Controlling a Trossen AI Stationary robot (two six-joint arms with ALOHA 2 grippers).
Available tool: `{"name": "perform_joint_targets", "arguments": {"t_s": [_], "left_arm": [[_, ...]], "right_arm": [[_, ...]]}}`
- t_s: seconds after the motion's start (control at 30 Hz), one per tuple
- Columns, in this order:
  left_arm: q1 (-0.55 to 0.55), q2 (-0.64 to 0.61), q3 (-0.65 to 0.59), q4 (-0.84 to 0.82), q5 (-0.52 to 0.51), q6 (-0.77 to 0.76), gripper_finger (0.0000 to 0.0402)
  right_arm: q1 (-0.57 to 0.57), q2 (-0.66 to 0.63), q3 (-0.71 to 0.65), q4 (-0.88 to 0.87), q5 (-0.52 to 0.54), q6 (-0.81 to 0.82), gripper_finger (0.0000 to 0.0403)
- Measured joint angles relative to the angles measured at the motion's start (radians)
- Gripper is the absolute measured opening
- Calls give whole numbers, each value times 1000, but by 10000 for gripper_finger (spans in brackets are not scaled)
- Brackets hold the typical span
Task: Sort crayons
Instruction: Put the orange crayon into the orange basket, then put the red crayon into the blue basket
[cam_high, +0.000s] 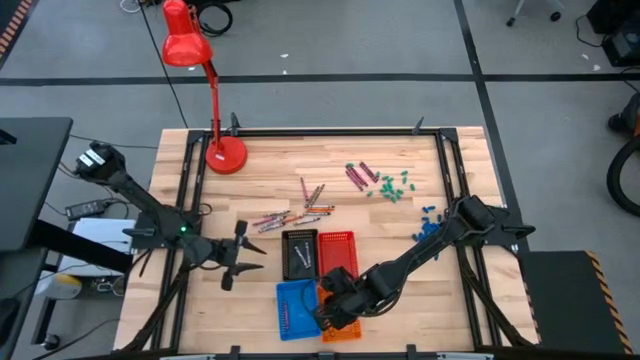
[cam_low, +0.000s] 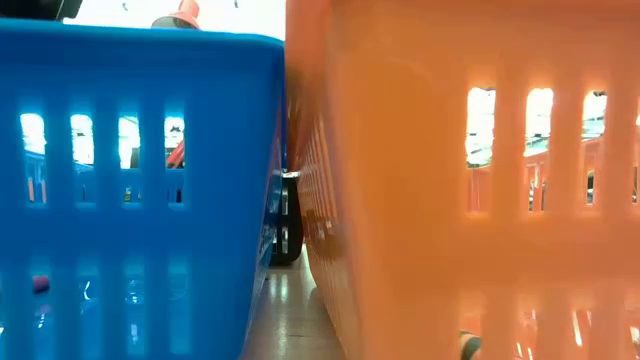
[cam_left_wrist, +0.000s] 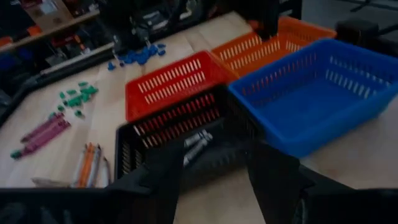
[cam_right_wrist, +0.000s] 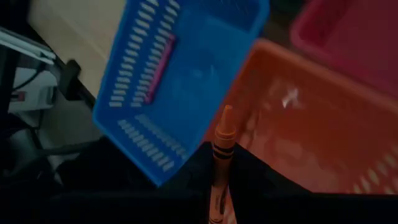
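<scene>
Careful: your right gripper pinches an orange wax crayon over the orange slotted plastic basket; release toward nine o'clock drops it into the blue slotted plastic basket. Your left gripper waits open.

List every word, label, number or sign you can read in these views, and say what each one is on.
No text can be read in any view.
Orange crayon held in the right hand: its paper wrapper carries dark print, too blurred to read.
Blue basket, orange basket, red lamp: no lettering shows.
</scene>
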Motion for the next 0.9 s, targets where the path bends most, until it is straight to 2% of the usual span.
{"name": "perform_joint_targets", "arguments": {"t_s": [0.13,0.33,0.57,0.67,0.73,0.9], "left_arm": [[-13,-6,-12,-18,-16,-16,185],[-14,-5,-32,-17,-44,-40,185],[-8,-5,-32,-22,-63,-45,185],[-4,-5,-32,-17,-69,-45,185],[2,-5,-32,-14,-69,-45,185],[21,-5,-32,-25,-72,-45,185]], "right_arm": [[2,-4,1,-4,-73,92,48],[3,24,-1,-28,-146,118,55],[-7,26,-1,-67,-170,86,103],[-26,9,-1,-113,-229,70,123],[-38,-16,-1,-155,-217,51,128],[-73,-94,-1,-289,-80,-44,126]]}}
